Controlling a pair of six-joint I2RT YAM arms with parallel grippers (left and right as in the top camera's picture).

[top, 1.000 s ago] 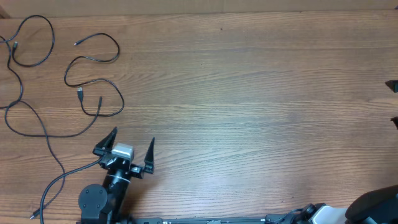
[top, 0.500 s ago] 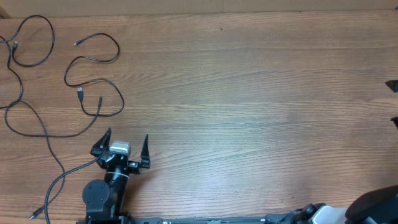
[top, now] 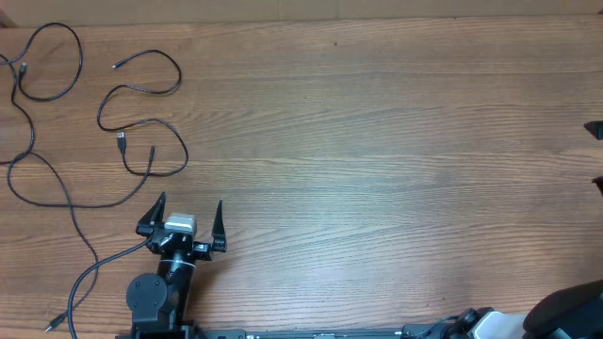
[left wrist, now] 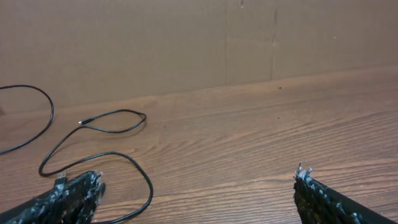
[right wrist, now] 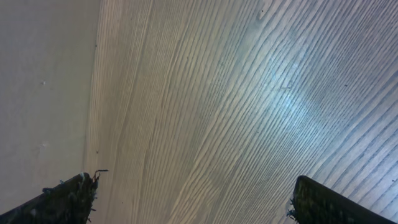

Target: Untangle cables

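Thin black cables lie spread as loose strands at the table's left. A long cable [top: 81,56] loops at the far left corner and winds down toward the near edge. A shorter cable [top: 178,73] curls beside it, small plugs at its ends. My left gripper [top: 190,200] hovers open just nearer than that short cable, holding nothing. The left wrist view shows the short cable [left wrist: 144,117] ahead of my left gripper [left wrist: 196,186], one strand passing by the left finger [left wrist: 68,196]. At the right edge, my right gripper [top: 597,155] stands open and empty, far from the cables.
Bare wooden tabletop [top: 377,141] fills the middle and right. A cardboard wall [left wrist: 186,43] rises along the far edge. The right wrist view shows only wood grain between the open fingers [right wrist: 65,199].
My left gripper has shifted slightly left and squared up, still open. The cables and the right arm have not moved.
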